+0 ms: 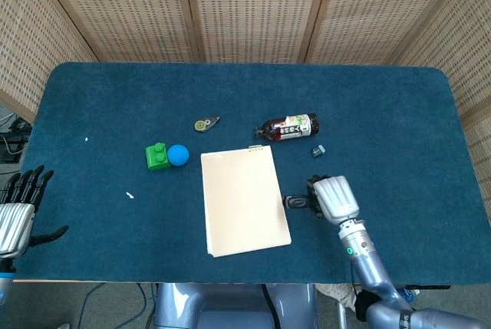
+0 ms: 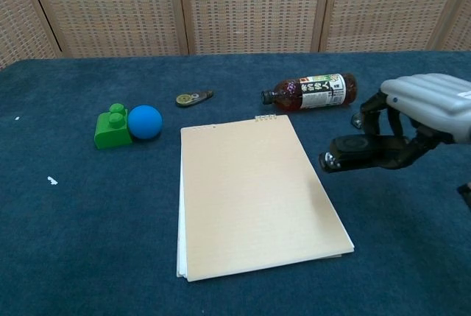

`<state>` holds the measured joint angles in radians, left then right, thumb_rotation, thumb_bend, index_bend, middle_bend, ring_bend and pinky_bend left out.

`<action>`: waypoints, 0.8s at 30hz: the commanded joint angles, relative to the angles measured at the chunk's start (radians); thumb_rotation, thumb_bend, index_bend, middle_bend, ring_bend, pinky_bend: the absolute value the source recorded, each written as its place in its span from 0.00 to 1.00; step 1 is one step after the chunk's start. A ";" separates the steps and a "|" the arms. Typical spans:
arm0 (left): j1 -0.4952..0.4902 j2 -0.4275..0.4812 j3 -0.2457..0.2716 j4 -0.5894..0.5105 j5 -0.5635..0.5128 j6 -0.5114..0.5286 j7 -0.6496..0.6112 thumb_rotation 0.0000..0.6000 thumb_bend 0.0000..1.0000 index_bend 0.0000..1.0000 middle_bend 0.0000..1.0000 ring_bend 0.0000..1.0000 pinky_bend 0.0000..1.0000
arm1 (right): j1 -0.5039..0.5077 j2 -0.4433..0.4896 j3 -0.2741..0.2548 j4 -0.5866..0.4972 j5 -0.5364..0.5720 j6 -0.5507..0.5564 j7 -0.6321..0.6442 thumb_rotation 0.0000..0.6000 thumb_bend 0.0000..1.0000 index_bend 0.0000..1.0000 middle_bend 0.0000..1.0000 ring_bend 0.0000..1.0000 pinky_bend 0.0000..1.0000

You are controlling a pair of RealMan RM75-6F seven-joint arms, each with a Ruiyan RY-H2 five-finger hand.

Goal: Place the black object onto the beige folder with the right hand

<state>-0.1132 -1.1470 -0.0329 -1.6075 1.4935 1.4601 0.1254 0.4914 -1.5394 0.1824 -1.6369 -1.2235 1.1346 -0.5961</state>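
Observation:
The beige folder [image 1: 244, 199] [image 2: 254, 193] lies flat near the table's front middle. My right hand [image 1: 333, 198] [image 2: 419, 121] grips the black object [image 1: 296, 202] [image 2: 355, 151], a short dark bar that sticks out leftwards from its fingers. The bar hovers just off the folder's right edge, above the blue cloth. At the far left front corner my left hand [image 1: 17, 214] rests with its fingers spread and nothing in it; the chest view does not show it.
A brown bottle [image 1: 288, 126] [image 2: 310, 91] lies on its side behind the folder, with a small grey piece [image 1: 318, 149] beside it. A green block [image 1: 156, 156] [image 2: 112, 127], a blue ball [image 1: 179, 154] [image 2: 144, 121] and a tape dispenser [image 1: 205, 123] [image 2: 193, 97] sit to the left.

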 commanded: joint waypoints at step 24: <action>-0.006 0.013 0.001 0.011 0.000 -0.015 -0.056 1.00 0.12 0.00 0.00 0.00 0.00 | 0.174 -0.304 0.000 0.053 0.180 0.000 -0.248 1.00 0.50 0.80 0.57 0.59 0.75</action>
<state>-0.1199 -1.1345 -0.0316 -1.5962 1.4928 1.4444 0.0700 0.6635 -1.8424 0.1844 -1.5807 -1.0444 1.1322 -0.8418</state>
